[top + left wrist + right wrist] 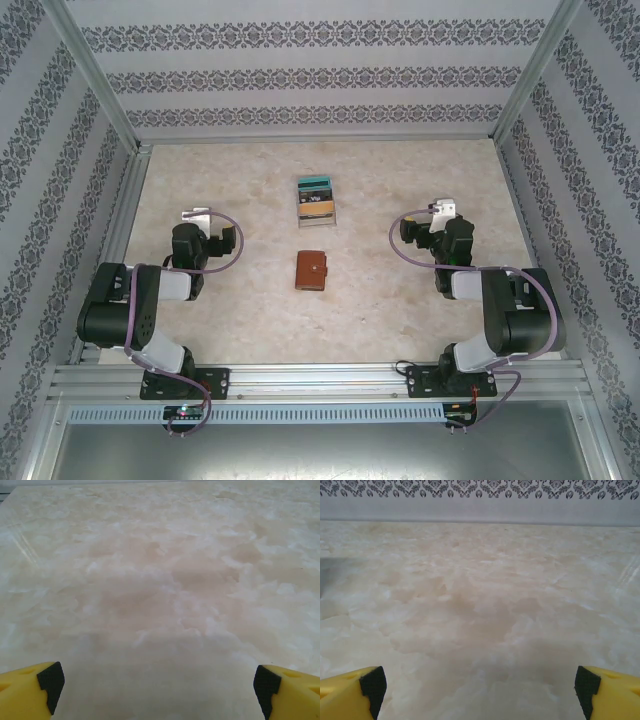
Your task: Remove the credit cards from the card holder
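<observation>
The card holder (311,271), a small brown leather wallet with a snap tab on its right edge, lies closed in the middle of the marble table. Credit cards are visible in a stepped stack behind it; any inside it are hidden. To its left, well apart from it, my left gripper (200,216) (160,690) stands open, its yellow fingertips (30,692) wide over bare table. On the other side my right gripper (441,210) (480,690) is also open, with nothing between its fingertips (610,692). Both point toward the back wall.
A small stepped stack with a teal top (316,200) sits just behind the card holder. Patterned walls and aluminium posts (100,90) enclose the table on three sides. The arm bases are bolted to a rail (320,380) at the near edge.
</observation>
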{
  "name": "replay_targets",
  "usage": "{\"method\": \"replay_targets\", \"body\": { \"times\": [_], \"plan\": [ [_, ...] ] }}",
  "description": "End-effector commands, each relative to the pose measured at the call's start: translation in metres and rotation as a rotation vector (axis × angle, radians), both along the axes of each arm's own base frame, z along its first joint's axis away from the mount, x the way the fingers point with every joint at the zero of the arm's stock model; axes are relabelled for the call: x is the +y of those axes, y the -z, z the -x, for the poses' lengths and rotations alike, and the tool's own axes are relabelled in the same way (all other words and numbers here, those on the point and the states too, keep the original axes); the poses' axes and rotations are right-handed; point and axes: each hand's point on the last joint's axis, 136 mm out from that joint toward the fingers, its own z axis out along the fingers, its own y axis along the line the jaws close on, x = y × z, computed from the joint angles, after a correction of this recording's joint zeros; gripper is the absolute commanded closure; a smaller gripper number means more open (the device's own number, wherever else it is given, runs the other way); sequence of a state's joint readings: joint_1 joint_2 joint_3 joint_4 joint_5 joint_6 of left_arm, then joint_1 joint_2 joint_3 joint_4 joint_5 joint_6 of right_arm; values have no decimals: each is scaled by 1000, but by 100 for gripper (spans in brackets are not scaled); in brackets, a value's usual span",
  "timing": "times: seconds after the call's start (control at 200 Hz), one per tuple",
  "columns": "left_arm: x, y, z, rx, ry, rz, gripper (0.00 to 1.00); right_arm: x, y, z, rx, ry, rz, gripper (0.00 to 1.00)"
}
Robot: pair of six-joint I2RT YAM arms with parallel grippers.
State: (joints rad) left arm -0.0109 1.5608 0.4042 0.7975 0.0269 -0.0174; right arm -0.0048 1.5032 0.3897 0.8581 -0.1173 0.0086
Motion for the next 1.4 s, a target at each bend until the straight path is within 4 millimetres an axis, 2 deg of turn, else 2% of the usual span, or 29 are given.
{"method": "replay_targets", "body": {
  "times": [0.0,0.39,0.789,0.874,0.924,1.079,1.149,1.249,1.319,1.394],
  "plan": [
    [3,-10,-7,-35,9,-10,1,-5,-5,-1,-24,16,1,2],
    [3,-11,-7,-34,8,-10,1,-4,-5,-1,-24,16,-1,2],
    [4,-13,-8,-22,2,-11,1,-14,-4,-3,-15,67,-6,2],
    [11,-33,-12,33,-41,-13,1,-16,-7,-3,-25,84,-7,2],
    [18,-52,-14,45,-84,-16,1,-22,-11,-2,-21,123,-8,2],
    [34,-114,-5,86,-236,63,1,-35,-46,7,-27,205,2,2],
    [38,-136,4,133,-311,136,1,-52,-68,14,-54,332,-90,2],
    [31,-149,15,220,-329,220,1,-67,-86,29,-30,485,-305,2],
    [16,-151,18,248,-272,289,1,-62,-97,32,-28,459,-390,2],
    [-1,-150,23,257,-213,371,1,-47,-108,31,-36,381,-466,2]
  ]
}}
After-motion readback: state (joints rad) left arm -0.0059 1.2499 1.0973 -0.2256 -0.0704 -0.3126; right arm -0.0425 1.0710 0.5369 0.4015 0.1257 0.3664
